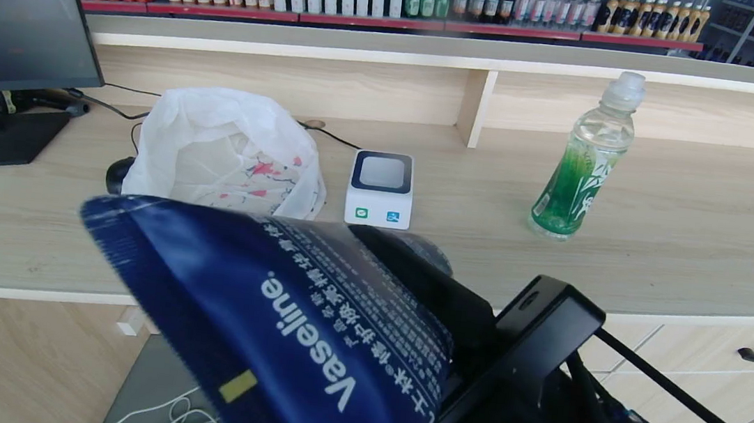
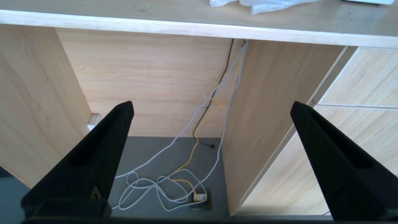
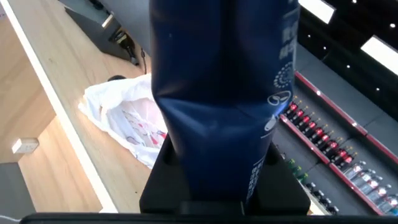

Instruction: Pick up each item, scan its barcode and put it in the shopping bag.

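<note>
Bright, even indoor light covers the counter (image 1: 663,220), with soft, faint shadows; the bottle (image 1: 585,163) throws a pale green glow at its base. The blue pouch (image 1: 281,327) carries a whitish sheen on its upper face. Beyond the fingers (image 2: 93,168) of the left gripper (image 2: 211,107) the recess (image 2: 155,68) under the counter is dimmer, and the fingers read as black silhouettes. The counter's edges bow at the head view's sides
</note>
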Tool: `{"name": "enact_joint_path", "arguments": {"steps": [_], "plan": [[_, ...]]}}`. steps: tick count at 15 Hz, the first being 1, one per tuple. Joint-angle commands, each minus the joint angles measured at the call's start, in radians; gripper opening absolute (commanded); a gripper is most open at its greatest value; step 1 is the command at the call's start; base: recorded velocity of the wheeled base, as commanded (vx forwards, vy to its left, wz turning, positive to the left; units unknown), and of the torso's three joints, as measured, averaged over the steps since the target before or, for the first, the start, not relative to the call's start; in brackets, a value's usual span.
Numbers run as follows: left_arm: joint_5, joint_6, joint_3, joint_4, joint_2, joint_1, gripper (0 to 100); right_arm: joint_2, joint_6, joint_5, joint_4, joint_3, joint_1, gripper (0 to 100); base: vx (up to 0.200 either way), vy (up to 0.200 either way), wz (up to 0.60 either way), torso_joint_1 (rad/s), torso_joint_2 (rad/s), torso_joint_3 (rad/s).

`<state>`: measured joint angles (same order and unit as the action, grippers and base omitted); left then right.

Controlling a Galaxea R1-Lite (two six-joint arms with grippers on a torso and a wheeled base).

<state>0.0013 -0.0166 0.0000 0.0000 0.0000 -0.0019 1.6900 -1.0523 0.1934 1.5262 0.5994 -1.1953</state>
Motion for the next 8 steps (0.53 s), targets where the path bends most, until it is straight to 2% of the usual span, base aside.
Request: {"name": "enact_joint_path", "arguments": {"steps": [1,2,3,5,8], "plan": [[0.000,0.000,0.000,0.000,0.000,-0.001,100,-0.003,0.026,-0.005,0.000,0.002,0.000,0,0.000,0.000,0.00,0.000,0.00,0.000],[0.000,0.000,0.000,0.000,0.002,-0.001,100,0.004,0.144,-0.052,0.000,-0.015,0.000,0,0.000,0.000,0.00,0.000,0.00,0.000],[0.000,0.000,0.000,0.000,0.000,-0.001,100,0.004,0.199,-0.103,-0.001,-0.024,0.003,0,0.000,0.000,0.00,0.000,0.00,0.000],[0.000,0.000,0.000,0.000,0.002,0.000,100,0.004,0.250,-0.115,-0.001,-0.026,0.011,0,0.000,0.000,0.00,0.000,0.00,0.000],[0.000,0.000,0.000,0.000,0.000,0.000,100,0.065,0.465,-0.084,0.003,0.013,0.034,0,0.000,0.000,0.00,0.000,0.00,0.000]]}}
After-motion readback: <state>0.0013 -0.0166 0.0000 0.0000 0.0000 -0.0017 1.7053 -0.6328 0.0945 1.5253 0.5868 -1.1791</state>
